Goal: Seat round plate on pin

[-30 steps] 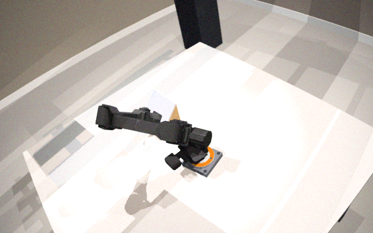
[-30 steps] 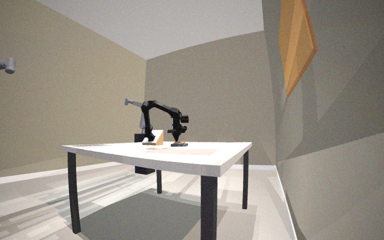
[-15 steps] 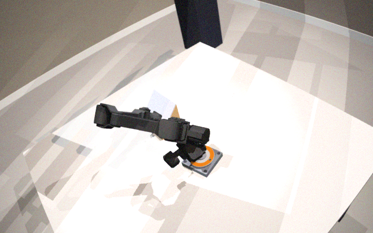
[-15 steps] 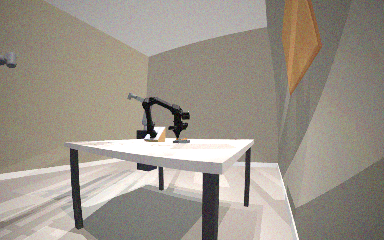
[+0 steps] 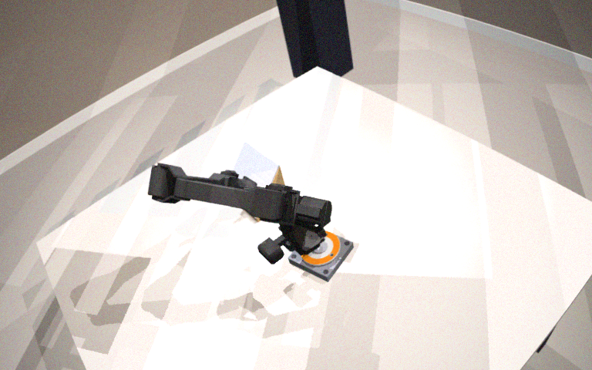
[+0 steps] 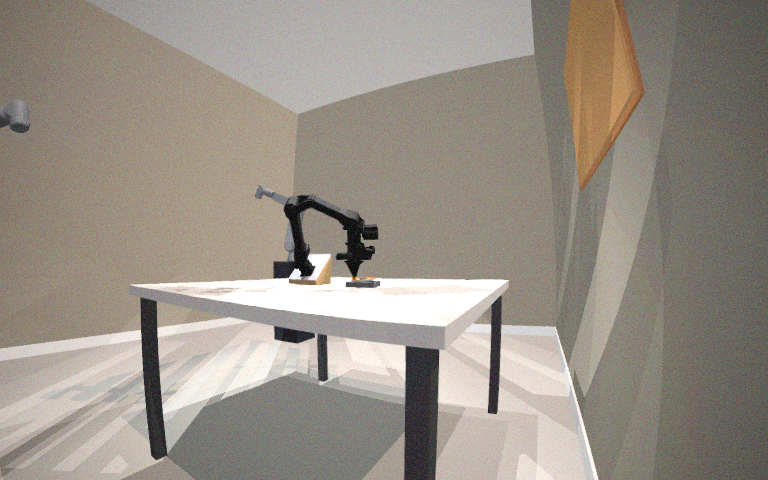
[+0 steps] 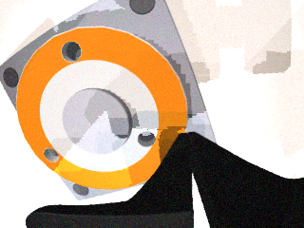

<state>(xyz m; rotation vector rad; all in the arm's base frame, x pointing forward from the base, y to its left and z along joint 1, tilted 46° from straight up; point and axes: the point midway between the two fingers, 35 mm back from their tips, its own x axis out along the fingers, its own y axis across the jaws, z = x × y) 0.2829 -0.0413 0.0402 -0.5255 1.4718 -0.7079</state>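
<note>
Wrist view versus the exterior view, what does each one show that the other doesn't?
Only the wrist view shows the orange plate as a ring with small holes, the post in its centre, and the grey base's corner holes. Only the exterior view shows the whole arm, the white table on dark legs, and the room's walls. Both show the shut black claw down at the plate.

arm (image 6: 317, 212) bent fwd | wrist down | claw (image 7: 190, 152) closed, empty
</note>
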